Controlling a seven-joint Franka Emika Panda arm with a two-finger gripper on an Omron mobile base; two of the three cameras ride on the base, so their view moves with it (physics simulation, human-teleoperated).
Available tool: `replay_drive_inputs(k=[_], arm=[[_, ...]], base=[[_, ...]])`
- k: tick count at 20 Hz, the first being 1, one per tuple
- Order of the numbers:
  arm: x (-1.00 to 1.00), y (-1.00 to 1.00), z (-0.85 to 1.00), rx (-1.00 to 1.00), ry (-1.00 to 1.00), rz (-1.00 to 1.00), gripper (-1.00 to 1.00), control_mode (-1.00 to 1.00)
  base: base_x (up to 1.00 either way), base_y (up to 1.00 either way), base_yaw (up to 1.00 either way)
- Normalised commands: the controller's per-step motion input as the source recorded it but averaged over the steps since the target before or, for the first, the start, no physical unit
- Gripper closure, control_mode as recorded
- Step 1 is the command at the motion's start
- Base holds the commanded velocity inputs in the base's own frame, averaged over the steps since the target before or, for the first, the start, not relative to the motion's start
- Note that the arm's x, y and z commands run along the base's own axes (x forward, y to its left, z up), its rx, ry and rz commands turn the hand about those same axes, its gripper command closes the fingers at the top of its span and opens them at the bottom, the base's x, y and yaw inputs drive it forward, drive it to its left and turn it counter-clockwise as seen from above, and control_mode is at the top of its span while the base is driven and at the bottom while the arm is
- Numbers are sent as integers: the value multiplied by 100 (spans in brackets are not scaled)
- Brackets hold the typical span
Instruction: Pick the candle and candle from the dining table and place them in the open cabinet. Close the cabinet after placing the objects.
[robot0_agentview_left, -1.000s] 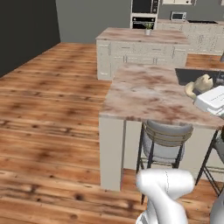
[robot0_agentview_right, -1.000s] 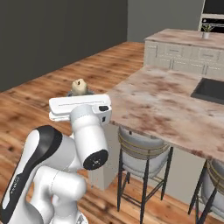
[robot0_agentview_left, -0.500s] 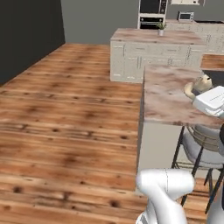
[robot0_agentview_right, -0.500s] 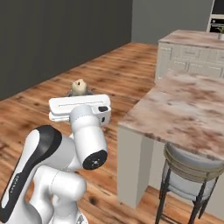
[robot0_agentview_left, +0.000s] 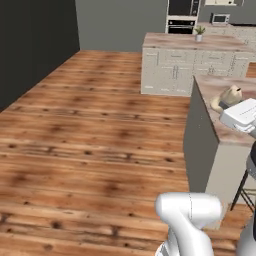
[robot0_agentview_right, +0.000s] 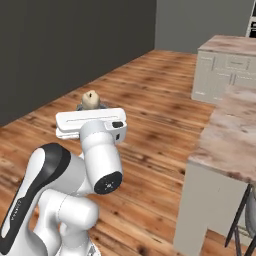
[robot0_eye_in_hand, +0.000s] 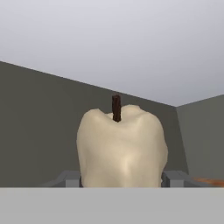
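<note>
Cream candle (robot0_eye_in_hand: 122, 151) sits clamped in the tool (robot0_eye_in_hand: 122, 178), dark wick plain in the hand view.

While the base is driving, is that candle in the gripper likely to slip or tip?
The candle is stubby and lumpy, so it is probably stiff and not prone to tipping. It sits between the gripper fingers, likely secure, though smooth wax may slip if jolted.

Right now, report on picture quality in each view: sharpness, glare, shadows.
Left base view: soft and slightly blurred, even light, no glare on the wooden floor. Right base view: the same softness, no hard shadows. Hand view: the candle, shut in the pincer, looms large and smooth-edged against flat grey walls.
</note>
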Motion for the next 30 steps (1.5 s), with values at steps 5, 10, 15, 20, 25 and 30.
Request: replay_drive_inputs(k=[5, 10, 15, 20, 25, 30], arm=[[0, 0, 0, 0, 0, 0, 100, 100], [0, 0, 0, 0, 0, 0, 100, 100], [0, 0, 0, 0, 0, 0, 100, 100], [0, 0, 0, 0, 0, 0, 100, 100], [0, 0, 0, 0, 0, 0, 100, 100], [0, 0, 0, 0, 0, 0, 100, 100]], base=[[83, 95, -24], [100, 81, -22], [100, 62, -11], [100, 14, 0], [100, -19, 4], [100, -24, 4]])
